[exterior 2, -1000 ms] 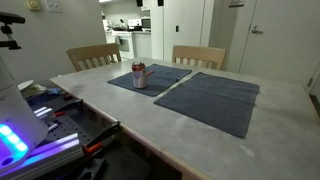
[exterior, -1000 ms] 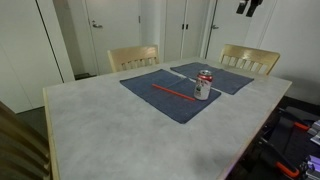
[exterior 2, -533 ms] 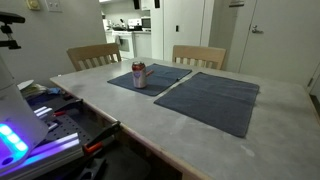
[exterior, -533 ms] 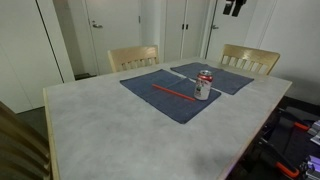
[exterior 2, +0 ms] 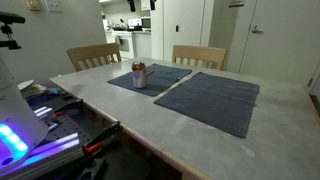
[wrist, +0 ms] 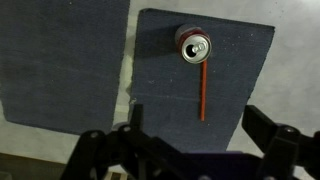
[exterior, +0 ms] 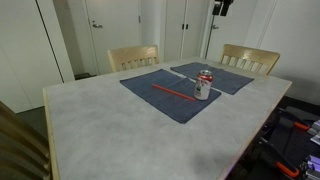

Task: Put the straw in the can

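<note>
The silver and red can [exterior: 204,84] stands upright on a dark blue placemat [exterior: 160,98]; it also shows in an exterior view [exterior 2: 139,75] and from above in the wrist view [wrist: 194,47]. The red straw [exterior: 174,92] lies flat on the same placemat, one end touching the can's base; it shows in the wrist view too [wrist: 202,90]. My gripper [exterior: 222,6] hangs high above the table, far from both. In the wrist view its fingers [wrist: 198,135] are spread wide and empty, with the straw's end below between them.
A second dark blue placemat [exterior 2: 213,98] lies beside the first on the grey table [exterior: 110,135]. Two wooden chairs [exterior: 134,57] [exterior: 250,58] stand at the far edge. Equipment and cables [exterior 2: 50,110] sit beyond the table's side.
My gripper has moved leftward along the top of the exterior view, high above the table. The can and straw have not moved.
</note>
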`<state>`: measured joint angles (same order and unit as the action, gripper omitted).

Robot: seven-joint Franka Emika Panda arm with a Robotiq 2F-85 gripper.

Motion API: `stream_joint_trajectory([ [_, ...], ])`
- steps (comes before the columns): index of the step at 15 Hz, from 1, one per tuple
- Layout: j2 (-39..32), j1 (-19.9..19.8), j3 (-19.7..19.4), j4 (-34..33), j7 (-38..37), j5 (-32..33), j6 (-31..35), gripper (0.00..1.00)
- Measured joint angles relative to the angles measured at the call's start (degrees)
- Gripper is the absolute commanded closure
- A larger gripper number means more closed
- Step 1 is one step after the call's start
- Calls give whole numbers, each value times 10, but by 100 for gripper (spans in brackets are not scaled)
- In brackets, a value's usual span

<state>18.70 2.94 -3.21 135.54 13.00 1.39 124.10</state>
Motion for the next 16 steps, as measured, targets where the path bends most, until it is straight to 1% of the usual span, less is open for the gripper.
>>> stream_joint_trajectory([
  [4,-6,21,13,0,15,-1,9,0],
  [8,-40,47,26,-4,36,-8,58,0],
  [12,-115,55,35,-32,58,-10,108,0],
  [16,-225,54,44,-104,110,-24,118,0],
])
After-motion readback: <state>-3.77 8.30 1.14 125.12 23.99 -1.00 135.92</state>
